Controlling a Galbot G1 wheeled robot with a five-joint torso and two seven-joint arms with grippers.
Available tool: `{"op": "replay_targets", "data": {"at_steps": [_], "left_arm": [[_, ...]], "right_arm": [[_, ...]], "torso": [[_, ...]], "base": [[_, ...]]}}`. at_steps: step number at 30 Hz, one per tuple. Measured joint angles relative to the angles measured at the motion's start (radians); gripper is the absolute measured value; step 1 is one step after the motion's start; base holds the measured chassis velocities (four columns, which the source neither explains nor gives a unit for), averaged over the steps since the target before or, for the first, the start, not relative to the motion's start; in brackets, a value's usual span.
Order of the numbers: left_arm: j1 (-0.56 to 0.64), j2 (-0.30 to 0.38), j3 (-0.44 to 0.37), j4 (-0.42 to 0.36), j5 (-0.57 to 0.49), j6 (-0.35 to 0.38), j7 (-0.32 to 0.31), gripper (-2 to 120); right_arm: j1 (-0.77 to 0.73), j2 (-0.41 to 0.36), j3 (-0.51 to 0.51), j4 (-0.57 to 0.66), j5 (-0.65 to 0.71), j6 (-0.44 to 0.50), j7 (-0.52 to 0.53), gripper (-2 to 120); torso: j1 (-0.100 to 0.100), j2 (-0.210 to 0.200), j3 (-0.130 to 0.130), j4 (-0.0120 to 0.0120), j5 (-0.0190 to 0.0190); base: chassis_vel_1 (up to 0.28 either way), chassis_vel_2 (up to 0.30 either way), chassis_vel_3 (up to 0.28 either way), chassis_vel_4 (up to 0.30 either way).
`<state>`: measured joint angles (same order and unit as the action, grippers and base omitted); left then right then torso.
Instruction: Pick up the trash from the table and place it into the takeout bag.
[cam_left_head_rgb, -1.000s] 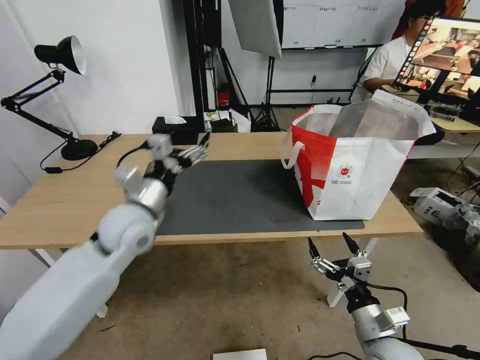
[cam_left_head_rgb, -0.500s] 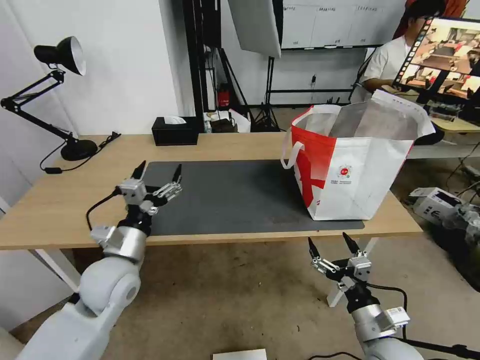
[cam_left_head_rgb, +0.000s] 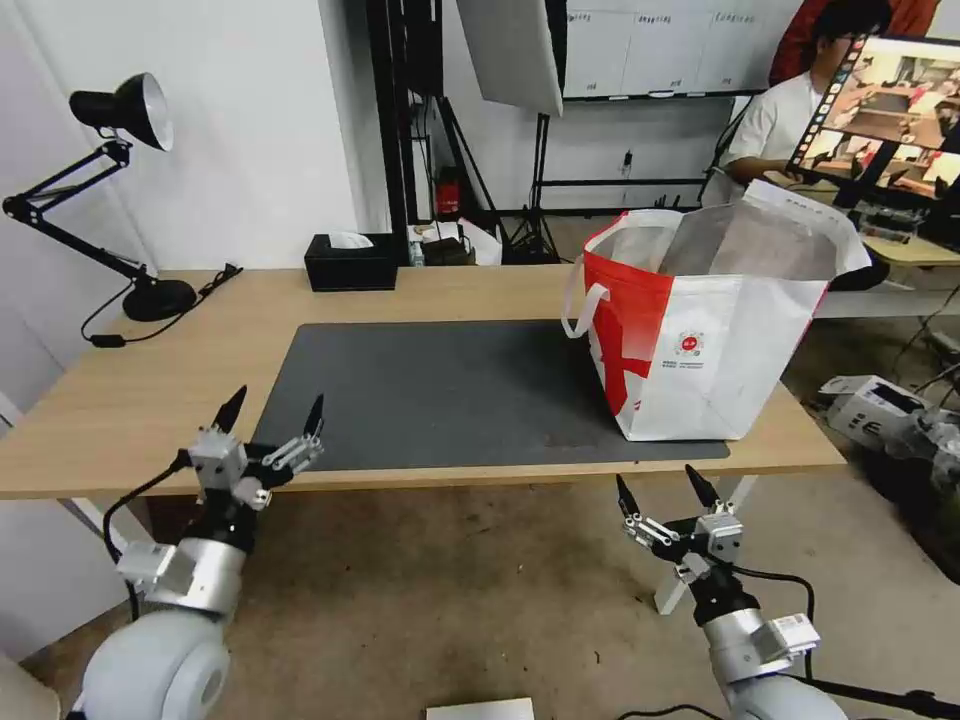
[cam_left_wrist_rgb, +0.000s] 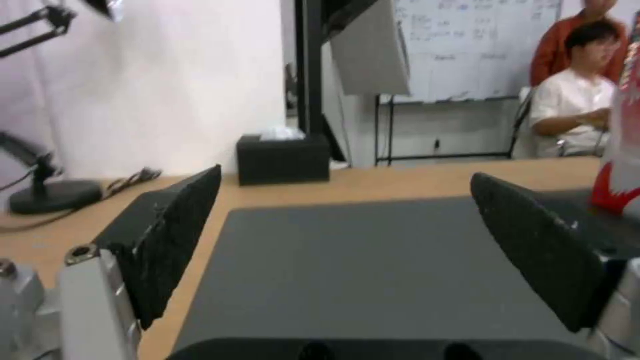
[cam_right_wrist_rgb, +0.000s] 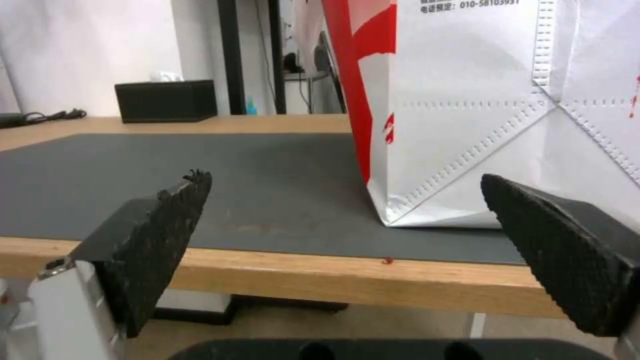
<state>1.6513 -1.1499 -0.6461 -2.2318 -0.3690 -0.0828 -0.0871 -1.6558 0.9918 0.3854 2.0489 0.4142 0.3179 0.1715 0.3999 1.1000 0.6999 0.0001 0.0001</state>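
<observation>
The takeout bag (cam_left_head_rgb: 720, 340) stands upright and open-mouthed on the right end of the dark grey mat (cam_left_head_rgb: 450, 390) on the table (cam_left_head_rgb: 130, 400). The trash is out of view; the mat's surface is bare. My left gripper (cam_left_head_rgb: 278, 400) hovers open over the table's front edge near the mat's front left corner, nothing between its fingers (cam_left_wrist_rgb: 345, 177). My right gripper (cam_left_head_rgb: 655, 478) is held open just short of the table's front edge, a little above table height, in front of the bag (cam_right_wrist_rgb: 467, 100), holding nothing (cam_right_wrist_rgb: 343, 177).
A black tissue box (cam_left_head_rgb: 350, 262) sits at the table's back edge, and a black desk lamp (cam_left_head_rgb: 160, 298) stands at the back left. A cardboard box (cam_left_head_rgb: 875, 405) lies on the floor to the right. A small red speck (cam_right_wrist_rgb: 387, 260) marks the front edge.
My left arm has drawn back from above the mat's far left corner to the table's front edge and dropped lower, its gripper staying open. The right arm has not moved.
</observation>
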Motion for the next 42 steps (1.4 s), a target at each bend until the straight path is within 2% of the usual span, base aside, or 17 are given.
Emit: {"op": "replay_targets", "data": {"at_steps": [6,18,25,42], "left_arm": [[0.073,-0.053,-0.015,-0.003,0.027,0.001,0.009,100],[0.122,-0.102,0.006,0.009,0.032,0.020,0.007,100],[0.138,-0.110,0.012,0.044,0.030,0.034,0.034,100],[0.091,-0.114,0.032,0.085,0.027,0.022,0.026,100]], "right_arm": [[0.000,0.000,0.000,0.000,0.000,0.000,0.000,100],[0.000,0.000,0.000,0.000,0.000,0.000,0.000,100],[0.000,0.000,0.000,0.000,0.000,0.000,0.000,100],[0.000,0.000,0.000,0.000,0.000,0.000,0.000,100]], "torso": [[0.000,0.000,0.000,-0.0001,0.0000],[0.000,0.000,0.000,-0.0002,-0.0001],[0.000,0.000,0.000,-0.0002,-0.0001],[0.000,0.000,0.000,-0.0002,-0.0001]], "base": [[0.000,0.000,0.000,0.000],[0.000,0.000,0.000,0.000],[0.000,0.000,0.000,0.000],[0.000,0.000,0.000,0.000]]}}
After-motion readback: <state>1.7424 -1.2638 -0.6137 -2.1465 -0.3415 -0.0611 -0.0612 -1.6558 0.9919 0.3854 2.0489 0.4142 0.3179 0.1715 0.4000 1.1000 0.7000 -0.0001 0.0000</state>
